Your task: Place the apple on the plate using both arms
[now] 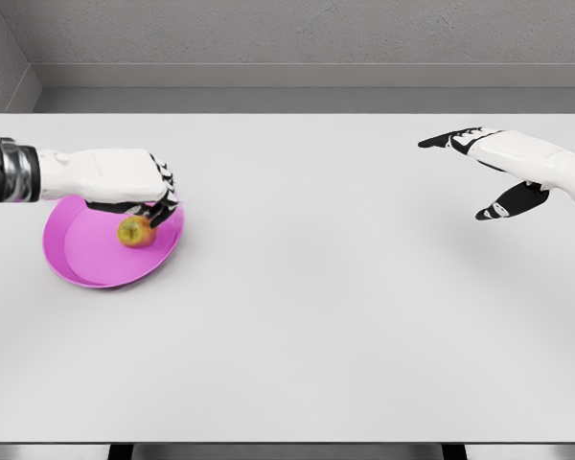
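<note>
Single head view, high and fairly close, looks down and forward over the desk (316, 335); far edge and wall cross the frame's top.

White table (345, 316), grey wall (297, 34), even light

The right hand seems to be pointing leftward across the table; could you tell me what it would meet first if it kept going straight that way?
Probably nothing nearby: the right hand, fingers spread, points left over bare table. The left hand, apple and plate lie lower left, seemingly off that line, though depth is unclear.
</note>
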Tool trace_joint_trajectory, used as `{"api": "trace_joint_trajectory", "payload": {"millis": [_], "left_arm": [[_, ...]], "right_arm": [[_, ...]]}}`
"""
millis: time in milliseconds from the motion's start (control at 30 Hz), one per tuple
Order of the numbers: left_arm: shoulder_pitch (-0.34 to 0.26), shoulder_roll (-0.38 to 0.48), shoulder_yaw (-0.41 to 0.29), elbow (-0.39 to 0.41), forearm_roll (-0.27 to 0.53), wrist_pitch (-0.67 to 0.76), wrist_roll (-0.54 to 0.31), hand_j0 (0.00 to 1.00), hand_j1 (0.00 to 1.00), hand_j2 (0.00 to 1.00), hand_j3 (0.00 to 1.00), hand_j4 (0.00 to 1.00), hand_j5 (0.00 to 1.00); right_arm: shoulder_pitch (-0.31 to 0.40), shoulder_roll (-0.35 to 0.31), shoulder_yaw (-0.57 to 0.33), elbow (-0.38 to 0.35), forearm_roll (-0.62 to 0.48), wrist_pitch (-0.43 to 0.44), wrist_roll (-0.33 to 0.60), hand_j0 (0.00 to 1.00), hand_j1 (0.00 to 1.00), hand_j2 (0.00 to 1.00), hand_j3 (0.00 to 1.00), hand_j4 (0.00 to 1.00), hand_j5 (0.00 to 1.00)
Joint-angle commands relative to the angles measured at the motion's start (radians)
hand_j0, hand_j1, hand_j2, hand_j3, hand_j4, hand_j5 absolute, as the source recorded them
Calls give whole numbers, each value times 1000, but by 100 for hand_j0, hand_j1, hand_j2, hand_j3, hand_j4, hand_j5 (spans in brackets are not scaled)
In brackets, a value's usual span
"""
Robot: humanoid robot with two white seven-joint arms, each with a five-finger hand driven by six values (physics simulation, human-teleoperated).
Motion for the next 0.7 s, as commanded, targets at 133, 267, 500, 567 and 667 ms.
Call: {"api": "trace_joint_trajectory", "payload": {"millis": [133,267,500,567,667], "left_arm": [[2,25,22,4,11,3,1,100,100,100,100,100,100],[2,25,22,5,15,3,1,100,100,100,100,100,100],[48,71,22,162,354,3,1,100,100,100,100,100,100],[51,82,28,174,368,3,1,100,100,100,100,100,100],[66,85,61,243,368,3,1,100,100,100,100,100,100]], "right_arm": [[0,-1,0,0,-3,1,0,100,100,100,100,100,100],[0,-1,0,0,-3,1,0,100,100,100,100,100,100],[0,-1,0,0,-3,1,0,100,100,100,100,100,100],[0,-1,0,0,-3,1,0,100,100,100,100,100,100],[0,-1,0,2,-3,1,0,100,100,100,100,100,100]]}}
